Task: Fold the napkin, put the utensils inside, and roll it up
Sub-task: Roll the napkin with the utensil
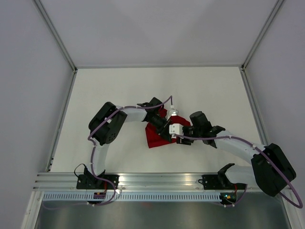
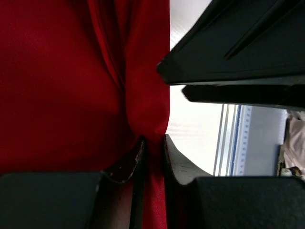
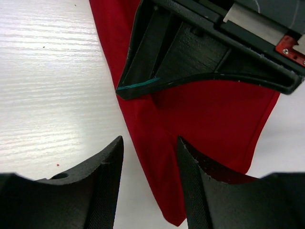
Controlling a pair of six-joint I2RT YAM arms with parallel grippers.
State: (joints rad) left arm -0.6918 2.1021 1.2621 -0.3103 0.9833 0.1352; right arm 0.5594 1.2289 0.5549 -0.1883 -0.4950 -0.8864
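Note:
The deep-red napkin lies bunched on the white table between my two grippers. My left gripper is shut on a fold of it; in the left wrist view the red cloth runs down between the closed jaws of that gripper. My right gripper is open. In the right wrist view a hanging edge of the napkin sits between the spread jaws of that gripper, with the left gripper just beyond. No utensils show in any view.
An aluminium rail runs along the near table edge and also shows in the left wrist view. Grey enclosure walls with metal posts bound the table at left, back and right.

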